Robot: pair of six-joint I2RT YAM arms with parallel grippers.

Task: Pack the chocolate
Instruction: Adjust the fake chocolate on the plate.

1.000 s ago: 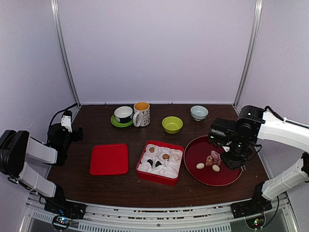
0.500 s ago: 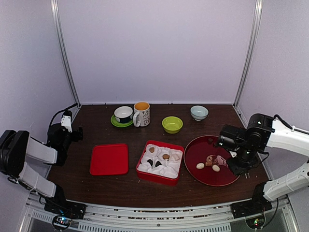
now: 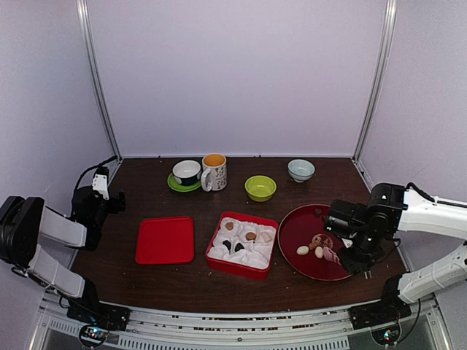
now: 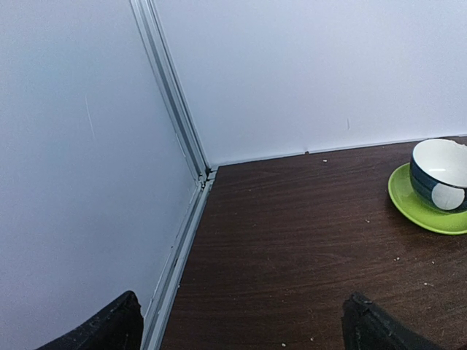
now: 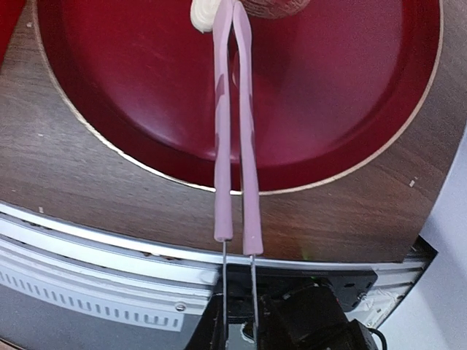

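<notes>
Chocolate sweets, cream and tan, lie on the round dark-red plate. More sit on the white paper lining the square red box. The right wrist view shows the right gripper clamped on thin pink tongs, their arms pinched together and their tips beside a cream sweet. The left wrist view shows the left gripper spread wide and empty, near a blue-and-white cup on a green saucer.

This was a lab robot cell. Plain pale walls met at aluminium posts around a dark wood table. A left arm and a right arm were bolted to a metal rail at its near edge, with a cable trailing by the left wall.
</notes>
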